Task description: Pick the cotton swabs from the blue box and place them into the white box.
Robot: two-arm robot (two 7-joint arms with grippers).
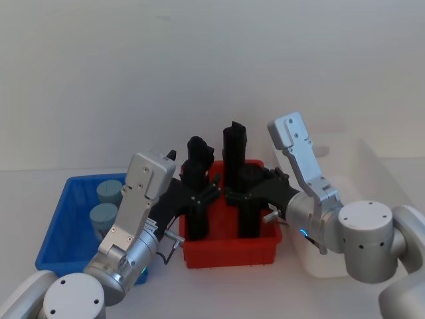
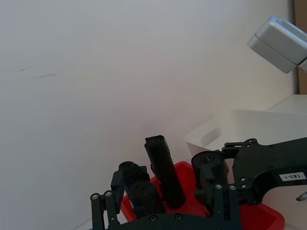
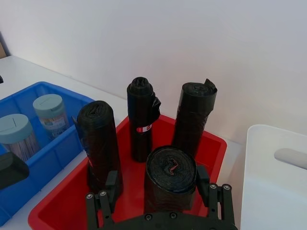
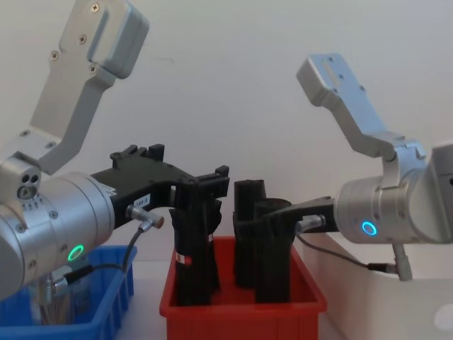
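Left hand (image 1: 207, 190): fingers spread, over the red tray (image 1: 229, 256), level with the top of the front-left black roll (image 4: 192, 241). Right hand (image 1: 242, 189): fingers spread, straddling the front-right black roll (image 3: 170, 177) in the same tray. Cotton swabs (image 1: 103, 216): two tubs, upright in the blue box (image 1: 63, 229), left of the red tray. White box (image 1: 372, 166): right of the red tray, on the worktop (image 1: 33, 181).

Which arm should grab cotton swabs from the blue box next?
Left: the left gripper is nearer the blue box and cotton swabs; the right gripper is over the red tray's right side.
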